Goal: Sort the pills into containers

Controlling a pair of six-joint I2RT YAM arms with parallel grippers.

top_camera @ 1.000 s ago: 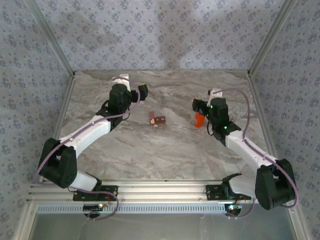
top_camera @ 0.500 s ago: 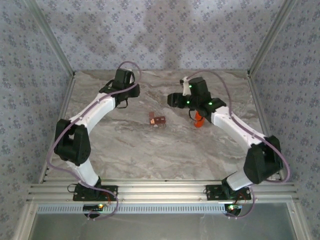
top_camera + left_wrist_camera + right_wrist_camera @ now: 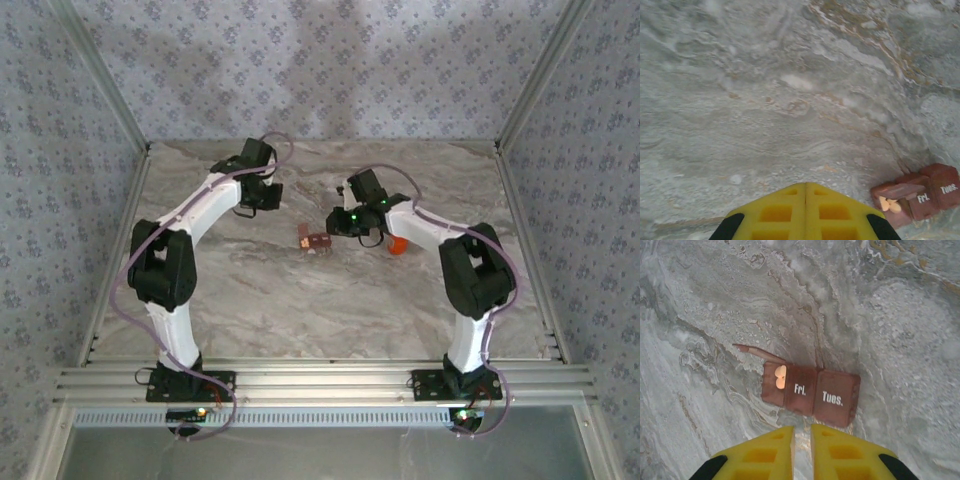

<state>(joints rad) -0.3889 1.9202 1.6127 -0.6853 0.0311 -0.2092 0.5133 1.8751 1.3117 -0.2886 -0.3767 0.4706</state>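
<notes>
Robot lab test cell: aluminium frame (image 3: 320,378), patterned backdrop walls (image 3: 400,70), marble-look tabletop (image 3: 300,310).

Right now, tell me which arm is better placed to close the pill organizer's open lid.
Right. The right gripper points straight at the pill organizer just ahead; the left gripper sees it off to one side.

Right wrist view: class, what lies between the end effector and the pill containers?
Only a narrow stretch of bare marble table lies between the right end effector and the containers. The right wrist view shows this.
</notes>
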